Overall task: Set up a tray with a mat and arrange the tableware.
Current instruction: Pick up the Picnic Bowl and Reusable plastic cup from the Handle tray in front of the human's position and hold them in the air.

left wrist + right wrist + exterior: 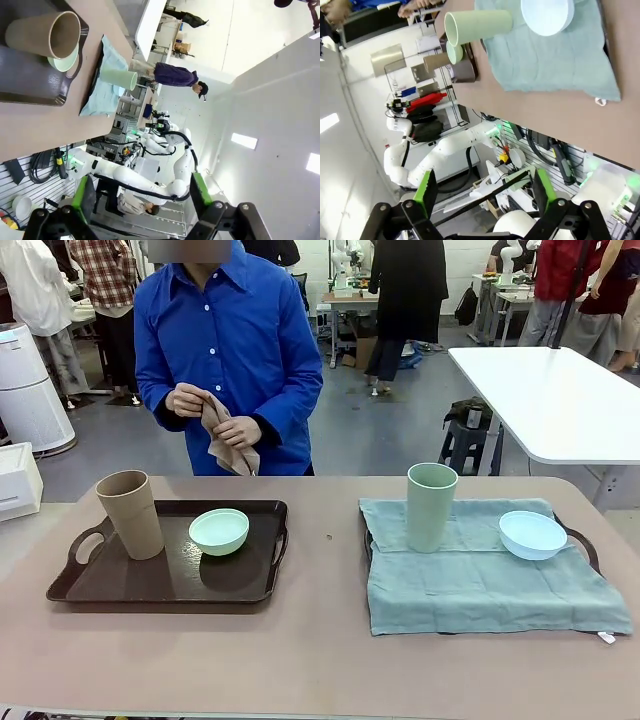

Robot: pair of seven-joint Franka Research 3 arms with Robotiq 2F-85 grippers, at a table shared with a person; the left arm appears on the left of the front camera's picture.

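Note:
On the left, a dark brown tray (150,585) holds a tan cup (131,514) and a mint green bowl (219,531), with no mat under them. On the right, a grey-green mat (480,585) covers a second tray (590,545); a sage green cup (431,506) and a pale blue bowl (532,535) stand on it. The person holds a tan cloth (225,440) in both hands. My left gripper (141,200) is open, away from the table, with the tan cup (45,35) far off. My right gripper (485,195) is also open, apart from the sage cup (480,25) and the blue bowl (547,15).
The person in a blue shirt (235,350) stands at the table's far edge, behind the left tray. Bare tabletop (320,570) lies between the two trays and along the front edge. A white table (550,400) stands behind on the right.

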